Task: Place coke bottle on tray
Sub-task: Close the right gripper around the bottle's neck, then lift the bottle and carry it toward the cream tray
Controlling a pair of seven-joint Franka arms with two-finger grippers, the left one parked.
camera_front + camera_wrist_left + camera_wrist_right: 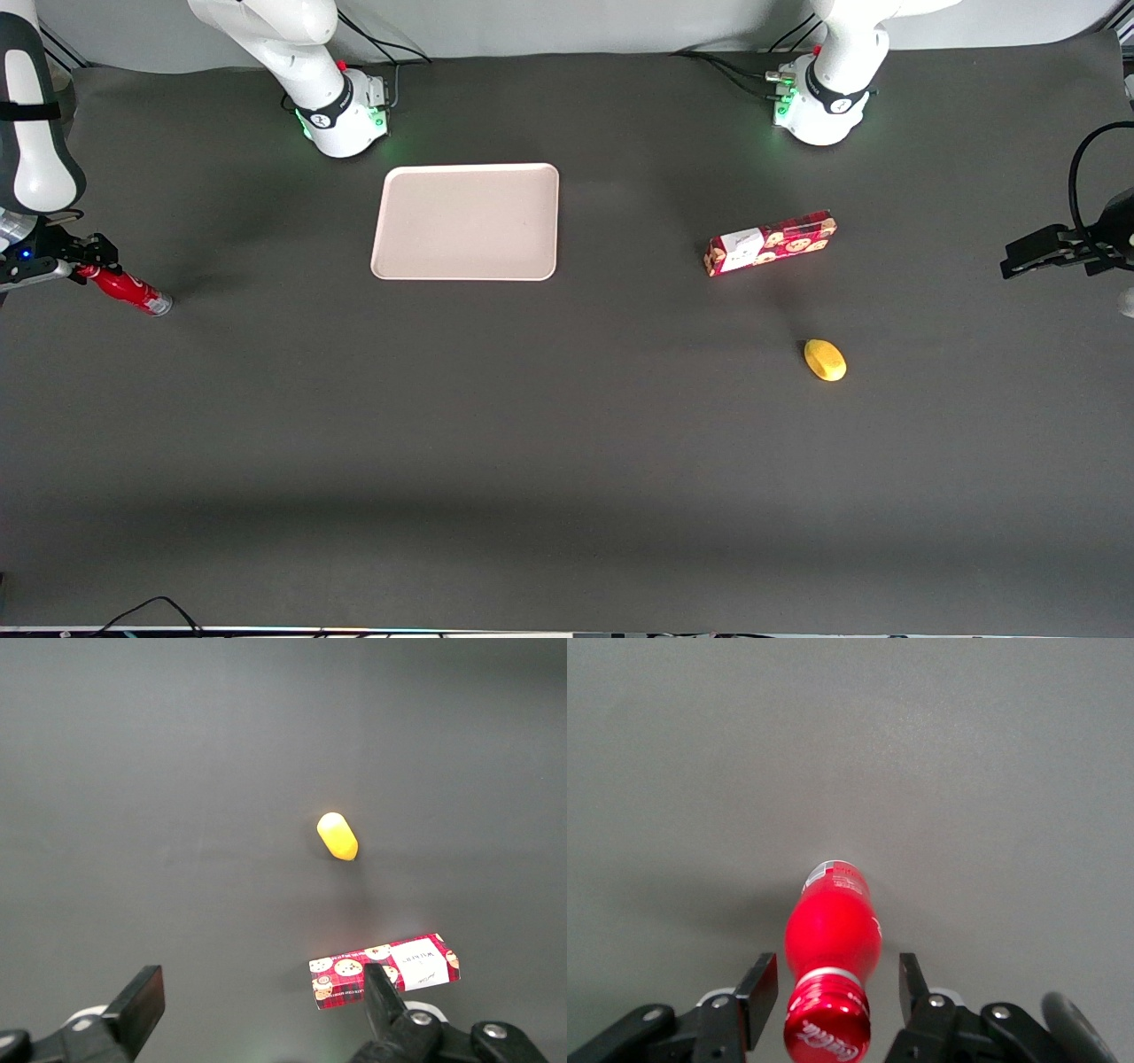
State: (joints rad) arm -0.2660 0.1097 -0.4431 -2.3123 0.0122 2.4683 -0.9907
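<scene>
The coke bottle (124, 291) is a slim red bottle with a silver base, at the working arm's end of the table. In the right wrist view the coke bottle (833, 930) shows cap-first with white script on the cap. My right gripper (91, 257) is open, and in the wrist view the gripper (833, 992) has one black finger (758, 992) on each side of the bottle's neck, with a gap on both sides. The pale pinkish-beige tray (465, 221) lies flat and bare near the working arm's base, well apart from the bottle.
A red cookie box (771, 243) lies toward the parked arm's end, and it also shows in the left wrist view (385, 969). A yellow lemon-like object (825, 360) lies nearer the front camera than the box. The table has a dark grey mat (532, 443).
</scene>
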